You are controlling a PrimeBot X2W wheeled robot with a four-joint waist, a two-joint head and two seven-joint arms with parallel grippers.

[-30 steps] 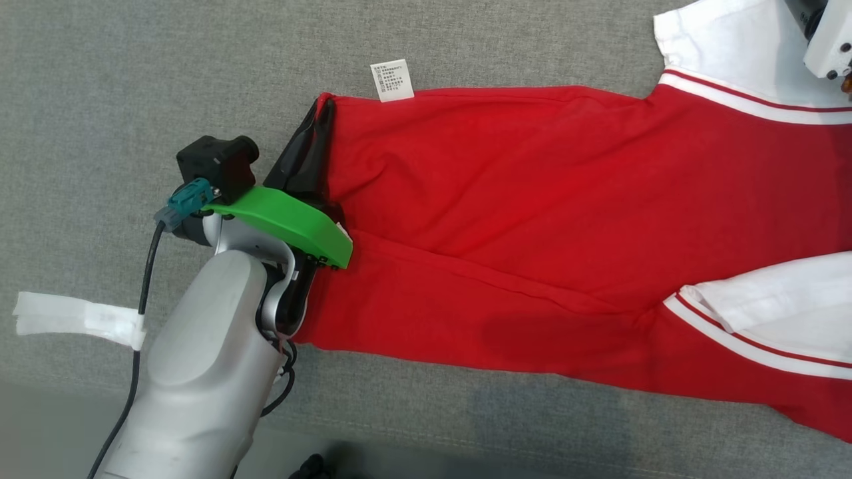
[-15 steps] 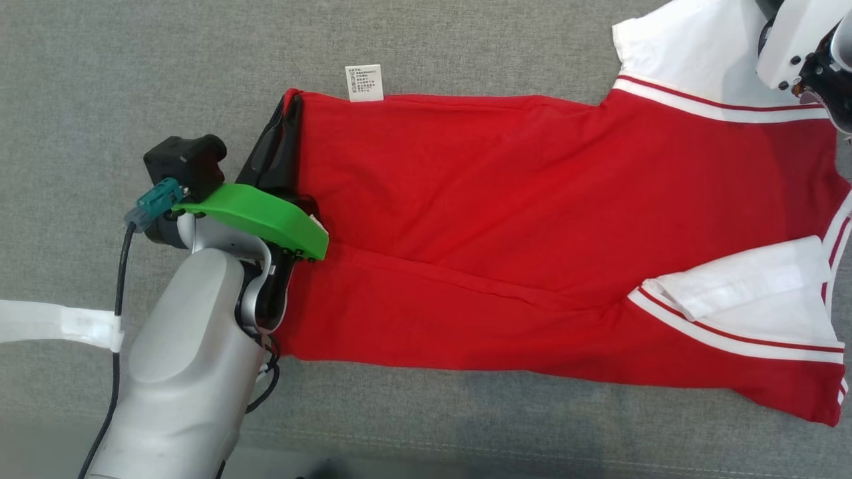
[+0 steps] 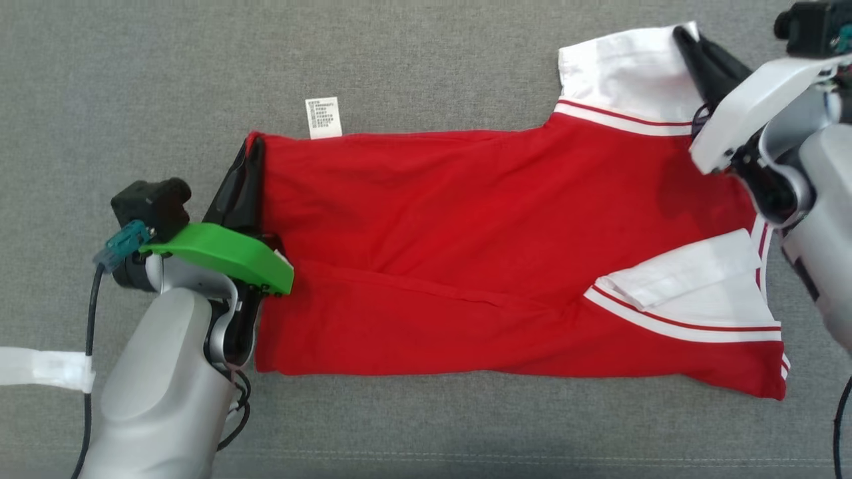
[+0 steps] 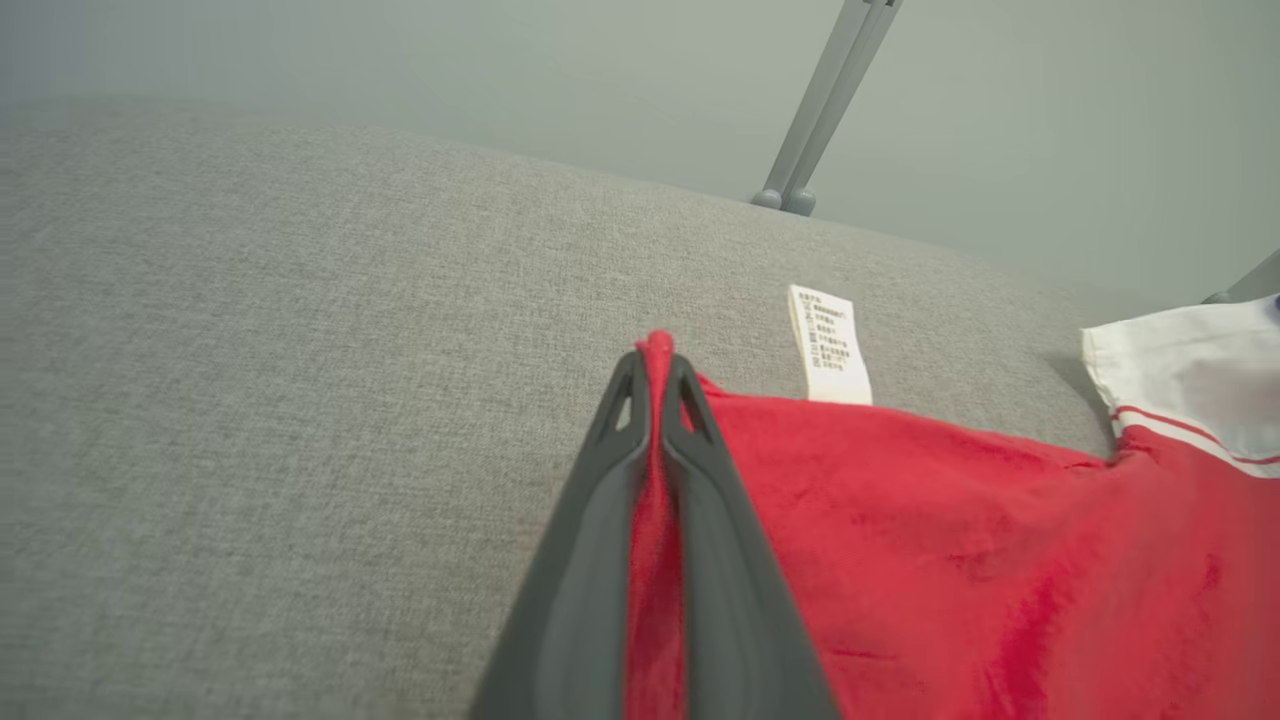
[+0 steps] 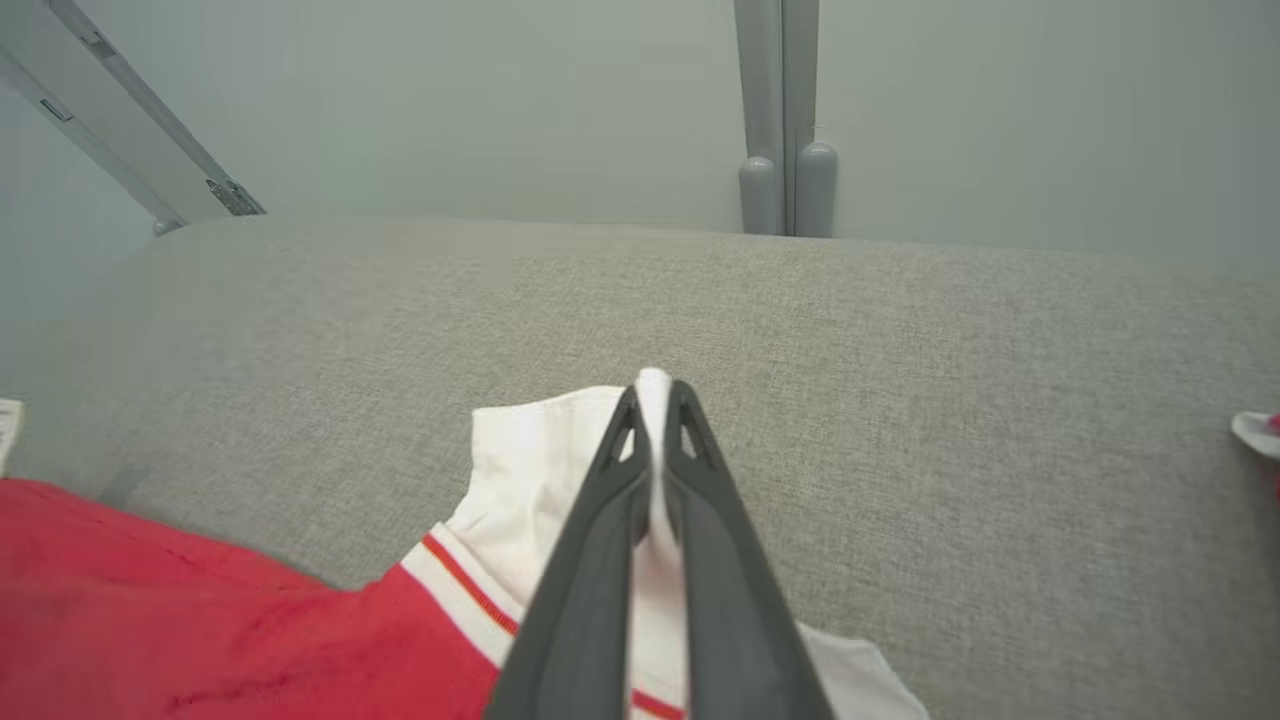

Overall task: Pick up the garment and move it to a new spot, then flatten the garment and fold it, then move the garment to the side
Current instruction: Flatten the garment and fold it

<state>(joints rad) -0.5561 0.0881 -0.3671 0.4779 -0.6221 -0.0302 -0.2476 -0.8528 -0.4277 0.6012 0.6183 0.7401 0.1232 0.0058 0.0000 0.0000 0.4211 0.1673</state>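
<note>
One red garment (image 3: 466, 266), two white sleeves (image 3: 619, 66), one care label (image 3: 323, 118), spread on grey fabric surface (image 3: 133, 66). Fingers of left gripper (image 3: 253, 143) pinched shut on red hem corner; those of right gripper (image 3: 684, 32) shut on one sleeve edge.

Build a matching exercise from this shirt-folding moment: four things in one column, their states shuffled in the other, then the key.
1 left gripper
2 right gripper
3 care label
4 near sleeve

A lying folded on the garment's red body
B shut on a red corner
C shut on the far sleeve
D sticking out over the grey surface

Pairs: 1-B, 2-C, 3-D, 4-A
</note>
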